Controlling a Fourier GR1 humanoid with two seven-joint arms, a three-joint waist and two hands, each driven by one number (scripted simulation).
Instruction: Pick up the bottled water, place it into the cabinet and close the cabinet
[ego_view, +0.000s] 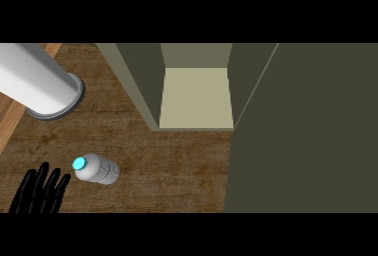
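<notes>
Head view: left hand fingers straight, beside bottled water.

Left hand: lower-left edge of view, on counter.
Bottled water: just right of hand, slightly ahead, upright on counter.
Cabinet: far ahead-right, open.
Cabinet door: far right.
Cylinder: ahead of hand, at the far left.

I see my black left hand with straight fingers beside the clear, cyan-capped water bottle on the brown wooden counter, olive cabinet open.
</notes>
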